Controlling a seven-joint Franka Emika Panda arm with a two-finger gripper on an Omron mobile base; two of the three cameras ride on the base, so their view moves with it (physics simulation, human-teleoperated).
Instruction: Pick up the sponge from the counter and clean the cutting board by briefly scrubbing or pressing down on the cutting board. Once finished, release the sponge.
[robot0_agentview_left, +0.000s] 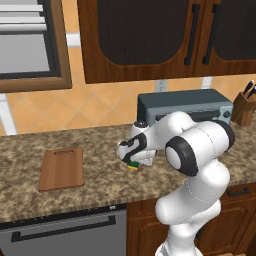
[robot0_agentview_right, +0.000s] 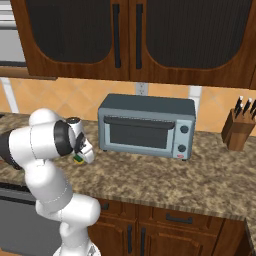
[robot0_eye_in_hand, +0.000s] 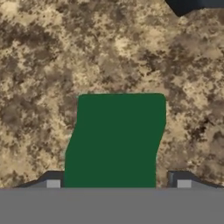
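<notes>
— Now, left base view? Where's the sponge (robot0_agentview_left: 133, 165)?
— On the worktop (robot0_agentview_left: 100, 175), under the tool (robot0_agentview_left: 134, 161); cutting board (robot0_agentview_left: 61, 168) well off to the left.
— Right base view?
— Same: tool low over sponge, toaster oven (robot0_agentview_right: 147, 126) beside.
— Hand view?
— Straddling the sponge, fingertips (robot0_eye_in_hand: 52, 183) either side; not clenched.

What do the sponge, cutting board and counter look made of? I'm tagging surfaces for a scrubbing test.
Sponge: matte dark green pad over a yellow, seemingly foam layer. Cutting board: reddish-brown, probably wood, smooth. Counter: speckled brown-grey, granite-like stone.
</notes>
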